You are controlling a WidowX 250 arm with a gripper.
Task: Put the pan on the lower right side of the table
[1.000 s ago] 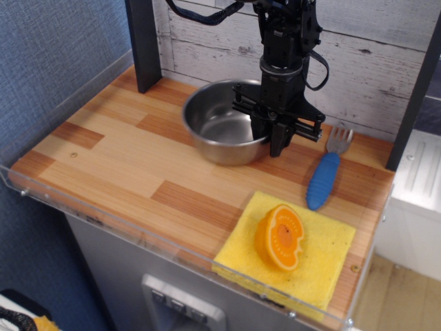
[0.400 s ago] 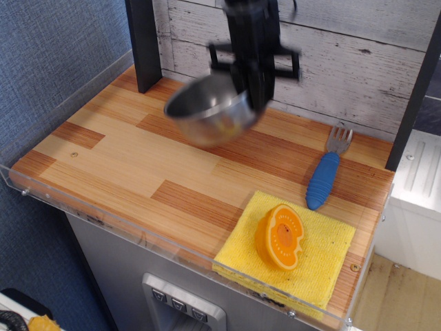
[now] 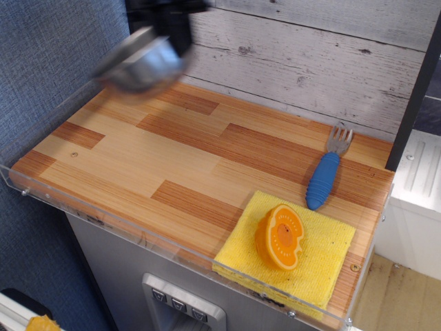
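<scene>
Fingers lost in motion blur, grip state impossible to tell. Gripper (image 3: pixel 172 24) dark, smeared, top left. Steel pan (image 3: pixel 141 63) tilted just below, raised over far-left corner of wood table (image 3: pixel 172 165). Far right: blue-handled fork (image 3: pixel 326 176); near right: orange half (image 3: pixel 280 236) on yellow cloth (image 3: pixel 324 255).

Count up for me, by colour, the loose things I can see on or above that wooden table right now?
Silver: 1, the round shiny steel pan, blurred, up in the air at the far left.
Blue: 1, the blue-handled fork with grey tines.
Yellow: 1, the square yellow cloth.
Orange: 1, the orange half lying on the cloth.
Total: 4.
</scene>
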